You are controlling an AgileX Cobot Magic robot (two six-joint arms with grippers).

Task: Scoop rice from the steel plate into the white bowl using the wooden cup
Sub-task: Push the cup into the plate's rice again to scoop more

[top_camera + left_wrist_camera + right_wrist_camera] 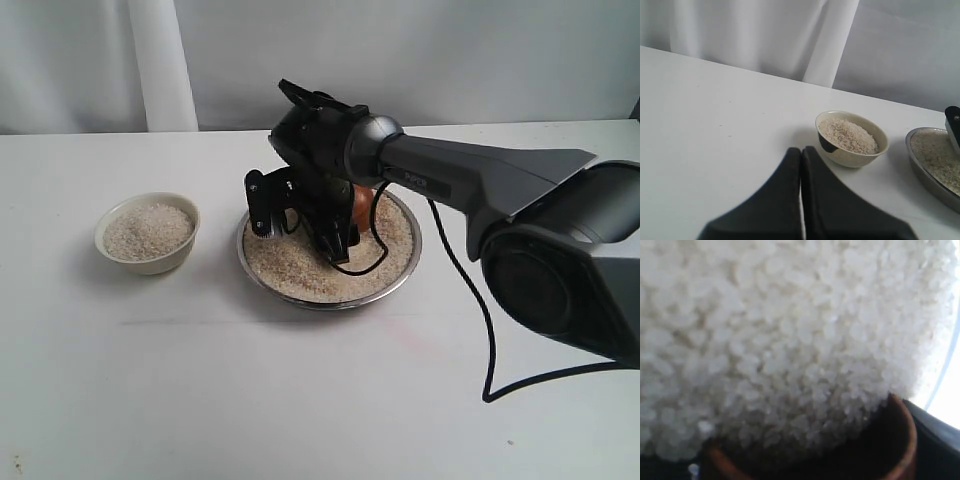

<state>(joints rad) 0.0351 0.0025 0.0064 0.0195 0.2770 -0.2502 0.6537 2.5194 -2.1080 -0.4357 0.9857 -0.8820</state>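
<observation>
The steel plate (398, 283) sits mid-table, filled with rice (290, 270). My right gripper (345, 232) reaches down into it, shut on the wooden cup (362, 205), of which only a reddish-brown patch shows behind the fingers. In the right wrist view the cup's rim (905, 440) is tipped against the rice (790, 340), which fills most of that view. To the plate's left stands the white bowl (147, 262), holding rice (148, 230). My left gripper (801, 150) is shut and empty, held well away from the bowl (850, 159); the exterior view does not show it.
A black cable (470, 310) trails from the right arm across the table to the right of the plate. White curtains (160, 60) hang behind the table's far edge. The plate's rim (920, 165) shows in the left wrist view.
</observation>
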